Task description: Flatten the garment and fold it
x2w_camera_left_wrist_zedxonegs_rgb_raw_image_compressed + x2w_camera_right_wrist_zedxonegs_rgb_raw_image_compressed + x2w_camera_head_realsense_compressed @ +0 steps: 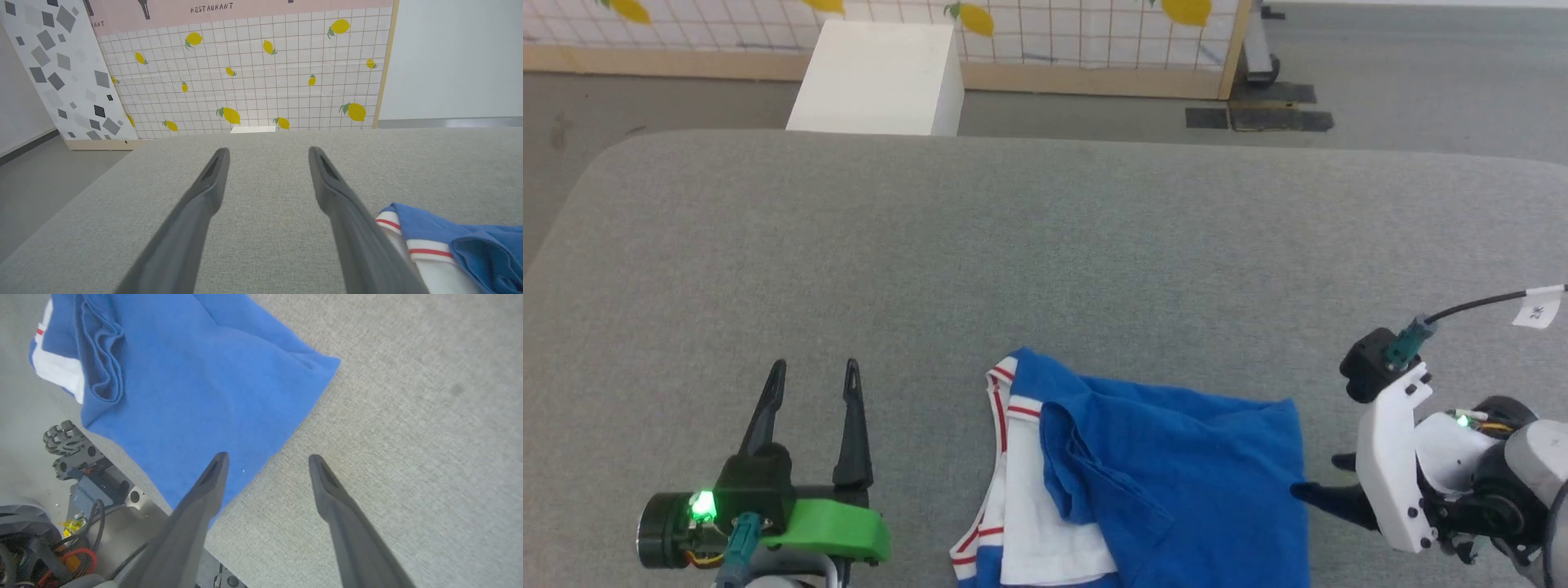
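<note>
Blue garment (pixel 1176 474) crumpled, near edge cut off; left, right jaws apart, empty.

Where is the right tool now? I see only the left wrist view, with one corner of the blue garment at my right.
Observer: The right tool is open at the right edge of the garment: one finger over blue cloth, the other over bare table.
Operator: Does the garment lie flat?
Observer: No, a deep fold runs through its blue part.
Operator: Is all of it on the table?
Observer: No, its near side hangs over the table edge, above the robot's base.
</note>
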### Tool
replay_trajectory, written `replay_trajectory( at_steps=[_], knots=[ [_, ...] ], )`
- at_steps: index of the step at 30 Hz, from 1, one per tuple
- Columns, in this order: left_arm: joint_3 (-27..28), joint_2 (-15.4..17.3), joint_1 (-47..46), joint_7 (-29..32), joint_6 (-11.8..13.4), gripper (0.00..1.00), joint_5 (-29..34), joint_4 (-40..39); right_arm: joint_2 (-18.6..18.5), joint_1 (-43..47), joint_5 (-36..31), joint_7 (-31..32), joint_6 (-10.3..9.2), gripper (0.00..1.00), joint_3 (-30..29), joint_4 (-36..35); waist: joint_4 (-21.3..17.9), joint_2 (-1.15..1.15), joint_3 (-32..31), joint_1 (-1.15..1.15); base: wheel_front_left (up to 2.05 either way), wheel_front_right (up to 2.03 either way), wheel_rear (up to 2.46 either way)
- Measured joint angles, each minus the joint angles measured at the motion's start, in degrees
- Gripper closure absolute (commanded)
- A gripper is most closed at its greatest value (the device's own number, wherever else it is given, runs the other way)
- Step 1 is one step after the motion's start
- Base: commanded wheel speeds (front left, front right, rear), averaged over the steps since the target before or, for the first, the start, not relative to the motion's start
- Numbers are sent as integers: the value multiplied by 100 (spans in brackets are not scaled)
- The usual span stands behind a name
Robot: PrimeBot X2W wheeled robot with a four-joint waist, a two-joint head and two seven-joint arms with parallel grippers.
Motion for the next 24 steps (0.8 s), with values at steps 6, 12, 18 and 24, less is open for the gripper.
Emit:
replay_trajectory(
  at_steps=[6,12,18,24],
  knots=[
    [-31,-38,-121,0,1,0,0,0,154,-13,242,-153,0,0,312,504,175,0,215,0,0,0,0],
    [-9,-42,-173,0,1,0,0,2,293,-39,357,-425,0,0,627,736,307,0,397,0,0,0,0],
    [-7,-51,-195,0,1,0,5,2,210,-226,368,-715,1,100,980,733,335,0,499,0,0,0,0],
    [26,-58,-206,0,2,0,14,24,180,-391,374,-1172,0,100,1315,700,266,0,417,0,0,0,0]
  ],
)
